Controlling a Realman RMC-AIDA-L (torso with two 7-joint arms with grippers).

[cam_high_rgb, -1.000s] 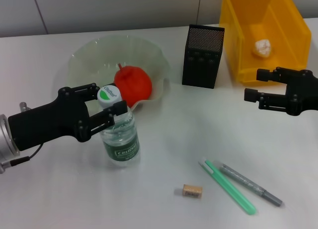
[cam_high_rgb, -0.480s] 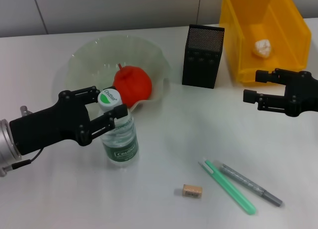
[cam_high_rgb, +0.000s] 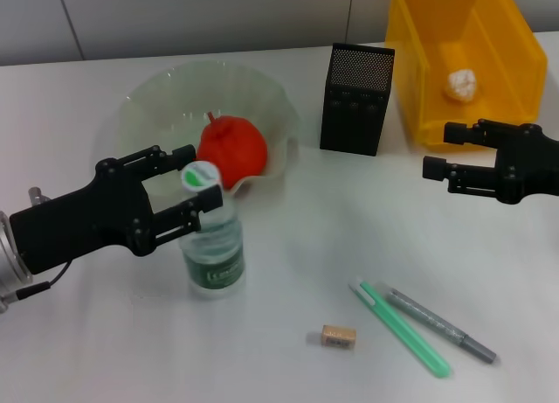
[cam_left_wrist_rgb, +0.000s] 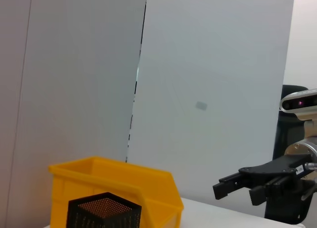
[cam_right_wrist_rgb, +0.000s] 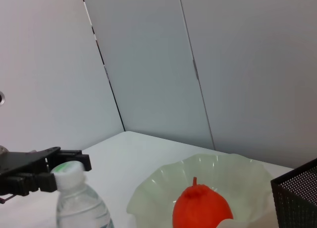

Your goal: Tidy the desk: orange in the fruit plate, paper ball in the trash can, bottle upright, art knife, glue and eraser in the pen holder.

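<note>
The bottle (cam_high_rgb: 212, 246) stands upright on the table in front of the fruit plate (cam_high_rgb: 157, 93). My left gripper (cam_high_rgb: 197, 176) is open, with its fingers on either side of the white cap (cam_high_rgb: 201, 174). The right wrist view also shows the bottle (cam_right_wrist_rgb: 79, 203). The orange (cam_high_rgb: 231, 147) lies in the fruit plate. The paper ball (cam_high_rgb: 461, 84) lies in the yellow trash can (cam_high_rgb: 419, 71). The black pen holder (cam_high_rgb: 356, 97) stands between plate and can. The eraser (cam_high_rgb: 338, 336), the green art knife (cam_high_rgb: 402, 329) and the grey glue stick (cam_high_rgb: 441, 324) lie at the front. My right gripper (cam_high_rgb: 444, 150) hovers open and empty before the can.
The knife and glue lie side by side, slanting toward the front right. The plate's ruffled rim is just behind the bottle. The left wrist view shows the trash can (cam_left_wrist_rgb: 114, 181), the pen holder (cam_left_wrist_rgb: 104, 213) and my right gripper (cam_left_wrist_rgb: 237, 186).
My left gripper's fingers have spread away from the bottle cap and the bottle now stands straighter. My right gripper has drifted slightly left.
</note>
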